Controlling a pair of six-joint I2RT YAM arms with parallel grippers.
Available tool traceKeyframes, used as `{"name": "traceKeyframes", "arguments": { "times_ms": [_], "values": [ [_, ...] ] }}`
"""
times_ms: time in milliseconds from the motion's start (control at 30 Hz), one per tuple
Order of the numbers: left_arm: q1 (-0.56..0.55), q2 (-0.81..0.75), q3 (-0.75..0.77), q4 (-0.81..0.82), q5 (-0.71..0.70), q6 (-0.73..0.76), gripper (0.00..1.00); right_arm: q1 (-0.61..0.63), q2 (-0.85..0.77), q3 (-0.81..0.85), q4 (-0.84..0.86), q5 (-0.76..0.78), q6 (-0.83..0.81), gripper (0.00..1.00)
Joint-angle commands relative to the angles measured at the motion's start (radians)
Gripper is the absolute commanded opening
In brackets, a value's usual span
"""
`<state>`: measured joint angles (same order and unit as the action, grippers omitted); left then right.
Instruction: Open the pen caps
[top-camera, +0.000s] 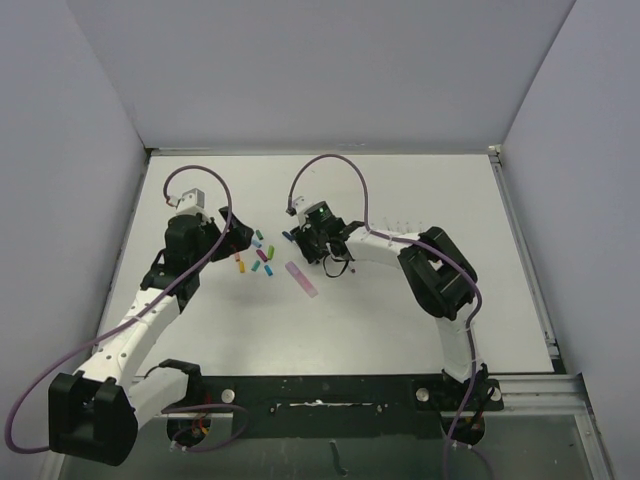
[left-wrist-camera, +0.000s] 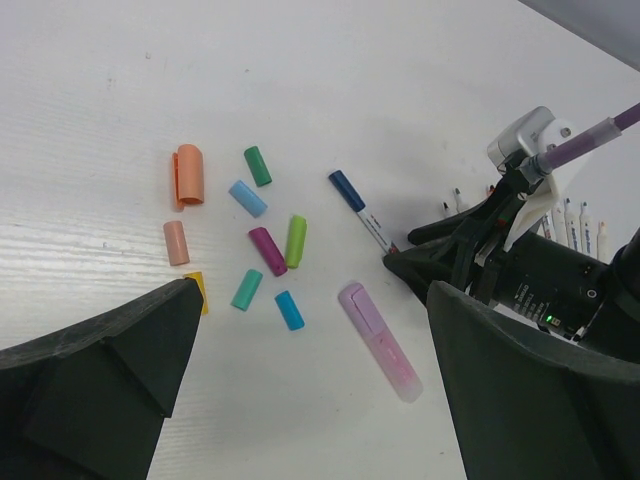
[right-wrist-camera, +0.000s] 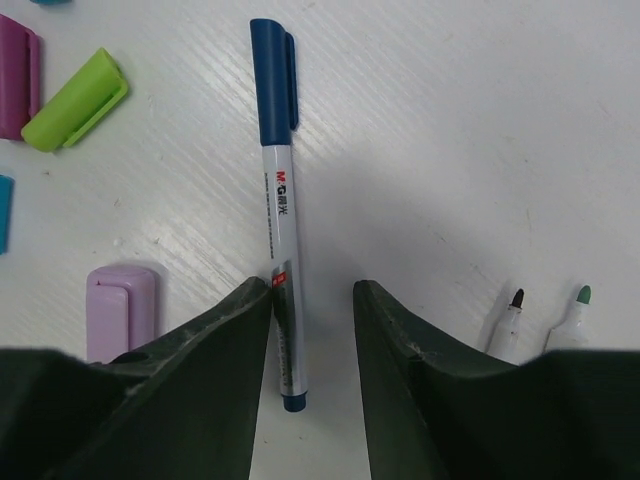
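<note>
A blue-capped pen with a white barrel lies on the table; its blue cap is on. My right gripper is open and low over it, with the barrel's tail between the fingers, right against the left finger. The pen also shows in the left wrist view. Several loose caps in orange, green, blue, magenta, lime, teal and yellow lie in a cluster. My left gripper is open and empty, hovering at the left edge of the cluster, with a pink highlighter off to its right.
Several uncapped pens lie in a row to the right of the right gripper, also seen from above. The pink highlighter lies in front of both grippers. The left gripper is close to the cluster.
</note>
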<state>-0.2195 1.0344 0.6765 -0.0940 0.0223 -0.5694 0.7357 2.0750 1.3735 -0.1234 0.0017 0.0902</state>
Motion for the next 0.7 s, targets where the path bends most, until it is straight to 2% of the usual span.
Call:
{"name": "traceKeyframes", "arguments": {
  "times_ms": [0, 200, 300, 433, 667],
  "values": [
    [0.008, -0.033, 0.023, 0.014, -0.008, -0.007, 0.98, 0.012, 0.027, 0.025, -0.020, -0.043, 0.017, 0.35],
    [0.009, -0.037, 0.019, 0.014, -0.003, -0.013, 0.98, 0.015, 0.039, 0.007, -0.045, -0.056, 0.025, 0.16],
    [0.008, -0.027, 0.009, 0.035, 0.008, -0.020, 0.98, 0.013, 0.039, 0.000, -0.047, -0.060, 0.028, 0.01],
    [0.006, 0.015, -0.030, 0.115, 0.047, -0.061, 0.98, 0.008, -0.001, -0.037, 0.004, -0.048, 0.032, 0.00],
    [-0.015, 0.138, -0.069, 0.287, 0.126, -0.136, 0.97, 0.010, -0.220, -0.214, 0.195, -0.051, 0.047, 0.00]
  ]
}}
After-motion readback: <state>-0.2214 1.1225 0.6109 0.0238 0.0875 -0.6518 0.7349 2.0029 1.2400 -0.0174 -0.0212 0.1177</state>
